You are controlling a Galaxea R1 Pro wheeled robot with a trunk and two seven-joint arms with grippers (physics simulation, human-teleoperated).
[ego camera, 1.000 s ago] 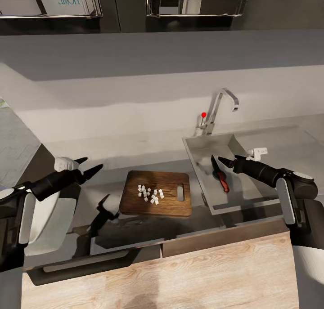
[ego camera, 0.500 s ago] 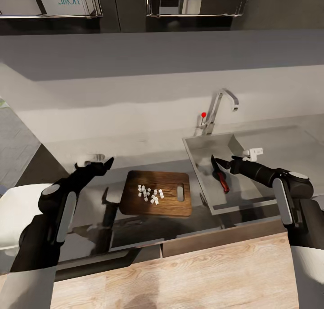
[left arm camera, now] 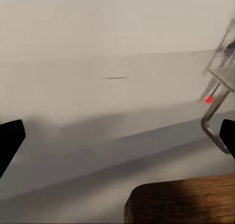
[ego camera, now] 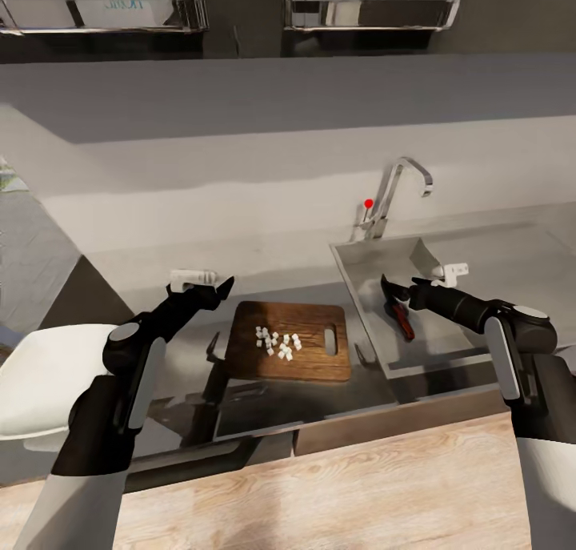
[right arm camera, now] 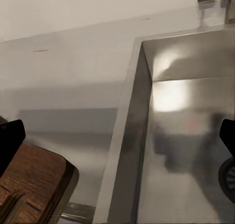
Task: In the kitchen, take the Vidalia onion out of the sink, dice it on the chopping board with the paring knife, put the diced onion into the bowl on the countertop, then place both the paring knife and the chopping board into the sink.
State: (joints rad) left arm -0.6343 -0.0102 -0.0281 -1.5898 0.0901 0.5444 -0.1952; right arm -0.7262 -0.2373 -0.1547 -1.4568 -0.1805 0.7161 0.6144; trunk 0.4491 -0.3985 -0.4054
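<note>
Left gripper (ego camera: 226, 282) has swung in, open, beside the chopping board (ego camera: 292, 362); right gripper (ego camera: 390, 283) open above paring knife (ego camera: 402, 319).

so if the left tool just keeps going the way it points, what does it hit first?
Probably the grey countertop behind the chopping board, then the wall. The left tool points past the board's far left corner; depth is unclear.

paring knife (ego camera: 402, 316) in sink (ego camera: 364, 271), chopping board (ego camera: 320, 363) on countertop (ego camera: 272, 266) left

Pale wall (ego camera: 240, 158), dark upper cabinets (ego camera: 240, 22), light wood floor (ego camera: 360, 502)
</note>
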